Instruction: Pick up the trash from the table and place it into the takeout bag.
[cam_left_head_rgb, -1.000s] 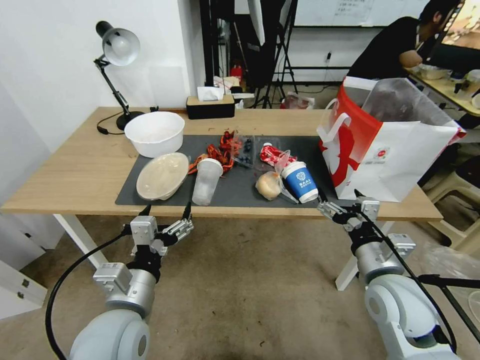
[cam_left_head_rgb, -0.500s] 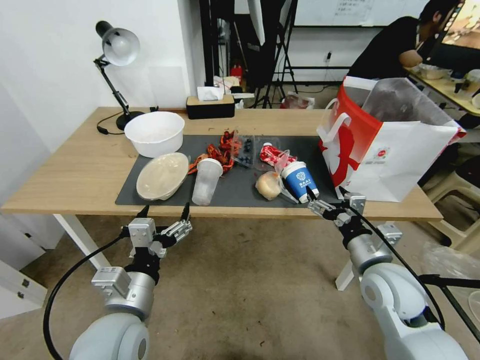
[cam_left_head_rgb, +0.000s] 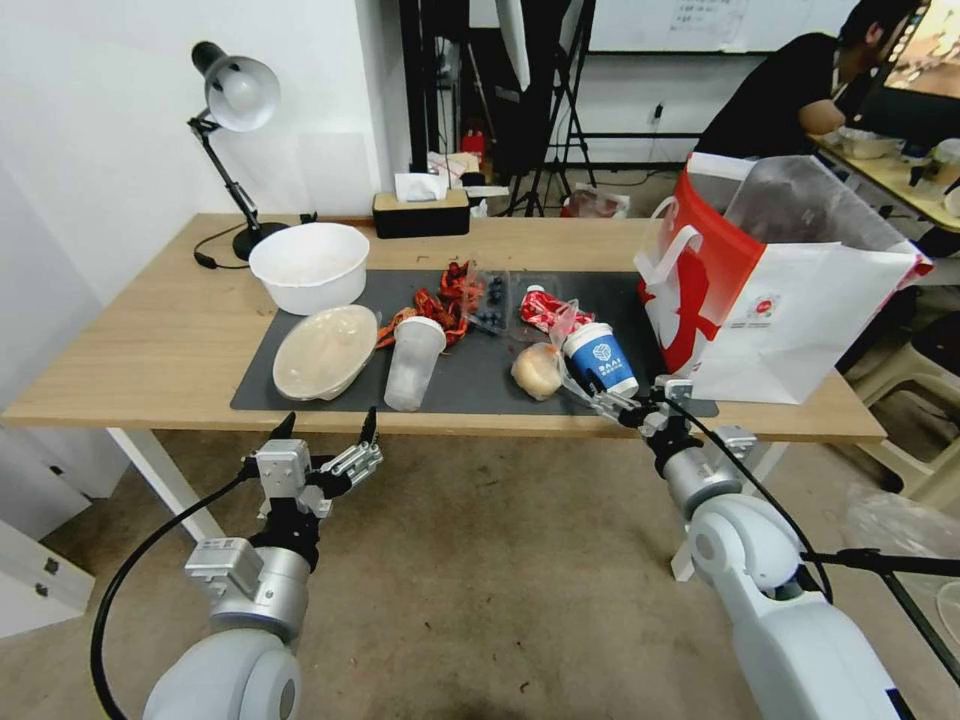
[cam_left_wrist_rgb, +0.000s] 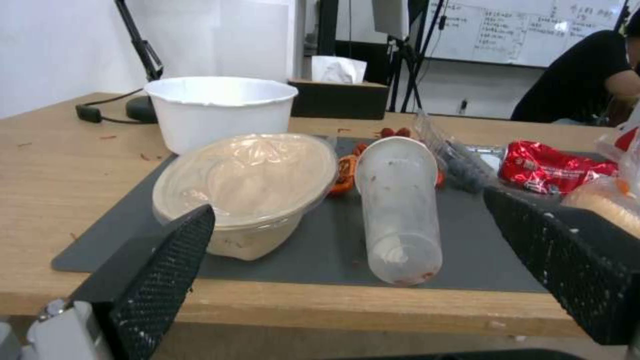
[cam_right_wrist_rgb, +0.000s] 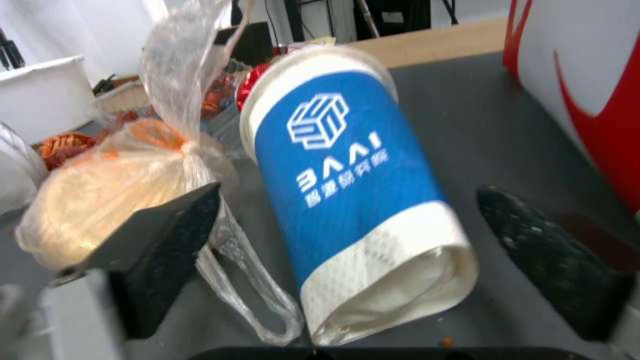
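the right gripper (cam_left_head_rgb: 622, 393), jaws spread wide and empty, brackets the blue-and-white paper cup (cam_left_head_rgb: 600, 362); the left gripper (cam_left_head_rgb: 327, 425) hangs open before the table (cam_left_head_rgb: 150, 340).

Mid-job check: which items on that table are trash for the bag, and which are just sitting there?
Job:
- blue-and-white paper cup, right gripper open at it
- bagged bun
- red wrapper
- frosted plastic cup
- oval lidded container
- takeout bag, where the trash goes

Just there:
- desk lamp
- tissue box
- white bowl, role unclear

Blue-and-white paper cup (cam_right_wrist_rgb: 353, 170) reads "BAAI" (characters beneath unreadable).
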